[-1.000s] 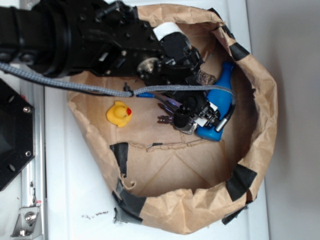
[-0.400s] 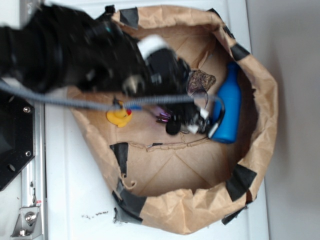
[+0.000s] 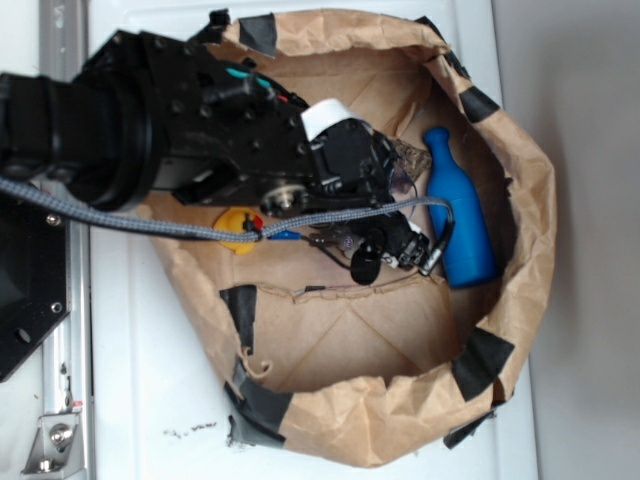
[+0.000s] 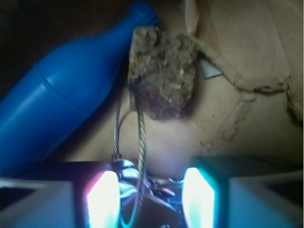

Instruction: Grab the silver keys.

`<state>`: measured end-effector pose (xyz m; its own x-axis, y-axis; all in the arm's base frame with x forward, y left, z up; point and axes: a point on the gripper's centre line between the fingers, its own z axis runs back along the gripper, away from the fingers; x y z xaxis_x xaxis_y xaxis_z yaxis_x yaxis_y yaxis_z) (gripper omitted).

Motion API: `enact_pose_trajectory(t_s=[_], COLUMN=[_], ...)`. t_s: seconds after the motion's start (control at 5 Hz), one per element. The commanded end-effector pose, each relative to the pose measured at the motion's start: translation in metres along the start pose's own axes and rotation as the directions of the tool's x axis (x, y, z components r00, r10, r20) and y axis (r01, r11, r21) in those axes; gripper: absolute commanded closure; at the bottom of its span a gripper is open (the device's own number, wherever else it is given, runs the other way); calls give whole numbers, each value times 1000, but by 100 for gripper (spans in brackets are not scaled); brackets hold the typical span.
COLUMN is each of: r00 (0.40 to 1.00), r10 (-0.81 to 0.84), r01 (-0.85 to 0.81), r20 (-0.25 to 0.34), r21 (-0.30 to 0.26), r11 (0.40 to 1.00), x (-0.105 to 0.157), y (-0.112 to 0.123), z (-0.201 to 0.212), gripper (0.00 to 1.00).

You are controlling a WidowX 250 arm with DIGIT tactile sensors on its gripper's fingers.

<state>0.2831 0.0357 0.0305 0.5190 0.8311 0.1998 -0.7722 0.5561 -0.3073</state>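
Between the parted jaws of the gripper (image 4: 151,202), low in the wrist view, the silver keys (image 4: 142,187) are framed with their wire loop trailing toward the brown lump (image 4: 163,73), so the jaws should be closed squarely on metal, clear of the blue bottle (image 4: 61,99).

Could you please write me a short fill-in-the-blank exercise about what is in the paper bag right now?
1. The plastic bottle in the paper bag is ____ in colour.
2. In the wrist view, the silver keys lie ____ the gripper's two fingers.
3. The wire ring runs from the keys up to a mottled ____ lump.

Missing words: blue; between; brown
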Motion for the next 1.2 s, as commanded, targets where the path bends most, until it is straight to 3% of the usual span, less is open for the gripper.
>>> enact_pose_trajectory(t_s=[0.0,0.6,0.8,1.0], r00=[1000,999,996,980], r10=[-4,-27,-60,-192], r01=[5,28,59,180], r20=[29,26,63,49], r21=[-38,-31,23,184], r11=[999,999,998,966], x=[6,5,6,6], y=[-10,-6,-8,-17], z=[12,17,31,81], gripper=[100,100,100,100])
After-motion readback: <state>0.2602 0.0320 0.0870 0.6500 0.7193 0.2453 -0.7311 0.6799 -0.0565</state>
